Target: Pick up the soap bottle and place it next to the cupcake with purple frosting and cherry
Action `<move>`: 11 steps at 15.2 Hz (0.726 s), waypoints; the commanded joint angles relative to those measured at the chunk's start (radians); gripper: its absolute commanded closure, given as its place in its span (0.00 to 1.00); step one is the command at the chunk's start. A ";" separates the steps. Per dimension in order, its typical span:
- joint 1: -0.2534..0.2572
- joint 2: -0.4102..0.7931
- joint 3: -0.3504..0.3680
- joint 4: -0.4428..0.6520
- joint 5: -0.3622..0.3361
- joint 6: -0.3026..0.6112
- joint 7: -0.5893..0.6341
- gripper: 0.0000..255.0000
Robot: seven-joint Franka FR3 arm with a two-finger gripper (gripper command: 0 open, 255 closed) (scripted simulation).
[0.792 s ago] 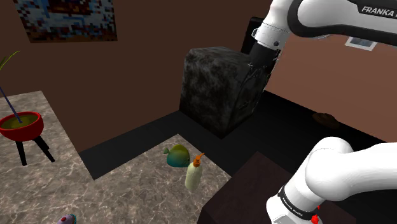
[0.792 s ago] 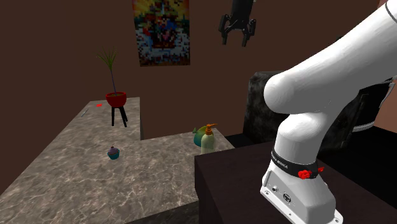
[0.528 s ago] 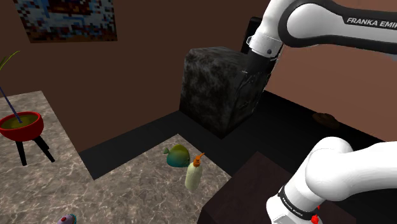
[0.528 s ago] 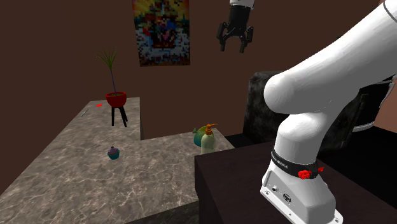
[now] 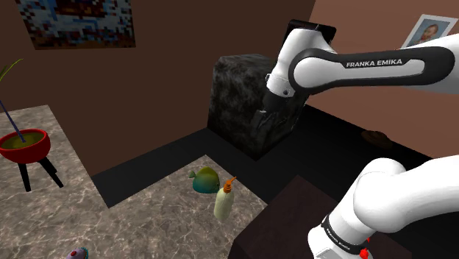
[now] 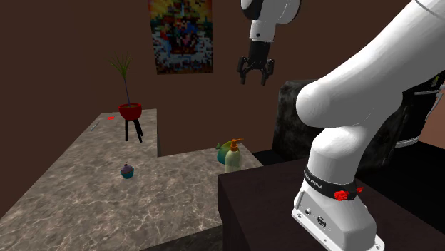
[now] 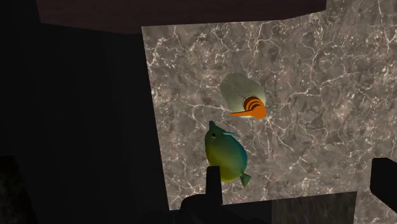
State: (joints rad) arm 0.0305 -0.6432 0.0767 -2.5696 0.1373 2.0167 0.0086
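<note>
Pale yellow-green soap bottle (image 7: 243, 91) with an orange pump head, upright on the marbled counter (image 6: 78, 192), well below the gripper (image 6: 254, 77) and untouched by it. From the wrist camera, seen straight down onto its top, out ahead of the fingertips and nearer one finger than the other. Black fingers spread wide and pointing down, nothing clasped between them. Just beside the bottle, apart by a thin gap, a blue-green and yellow fish figurine (image 7: 225, 156), closer to that same fingertip in the wrist view and its top farther beneath the hand. Much farther from the hand, out across the counter on the bottle's side away from the stand (image 6: 271, 207), a small cupcake (image 6: 128, 171) with a purple top in a teal cup, well apart from the bottle. Farther off again, at the counter's far end, a red bowl planter (image 6: 130, 111) on black legs with a thin green plant. Close behind the hand in the shoulder view, a dark mottled armchair (image 5: 235, 96), the black fingers hard to pick out against it. On the brown wall beyond, roughly level with the wrist, a bright pixelled poster (image 6: 180, 36); well off to the arm's other side, a framed portrait (image 5: 431, 31).
</note>
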 commanded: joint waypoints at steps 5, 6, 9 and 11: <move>0.015 0.153 0.027 -0.080 0.026 0.210 -0.001 0.00; 0.018 0.185 0.030 -0.088 0.030 0.246 -0.003 0.00; 0.024 0.290 0.040 -0.105 0.042 0.354 -0.008 0.00; 0.028 0.367 0.046 -0.109 0.050 0.426 -0.012 0.00</move>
State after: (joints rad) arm 0.0538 -0.3159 0.1156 -2.6752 0.1815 2.4015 -0.0062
